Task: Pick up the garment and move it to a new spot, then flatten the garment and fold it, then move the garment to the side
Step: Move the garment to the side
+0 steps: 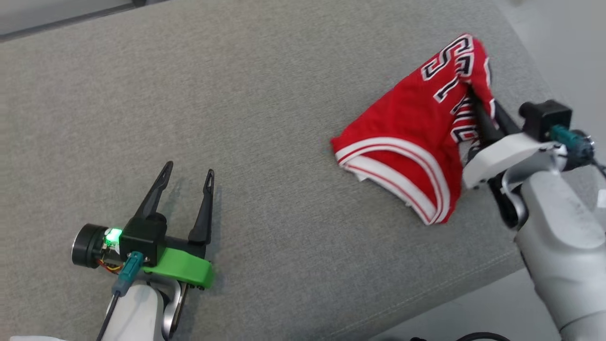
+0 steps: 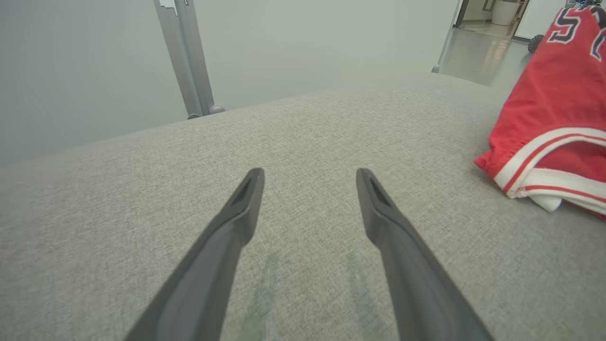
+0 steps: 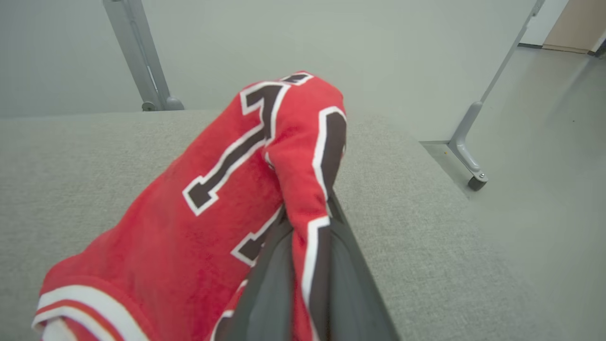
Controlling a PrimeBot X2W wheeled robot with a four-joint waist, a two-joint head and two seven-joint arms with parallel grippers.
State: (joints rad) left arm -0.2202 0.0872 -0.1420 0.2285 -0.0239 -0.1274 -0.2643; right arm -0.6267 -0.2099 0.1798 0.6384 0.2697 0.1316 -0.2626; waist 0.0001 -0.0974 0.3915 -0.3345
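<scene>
Grey fabric counter bears a red white-trimmed jersey near its right edge, pinched by the jaws of the right gripper; that bunched hold may slip when lifted. The jaws of the left gripper stand spread.

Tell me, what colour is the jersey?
The jersey is red with white trim and dark, white-edged lettering; clearest in the head view.
</scene>
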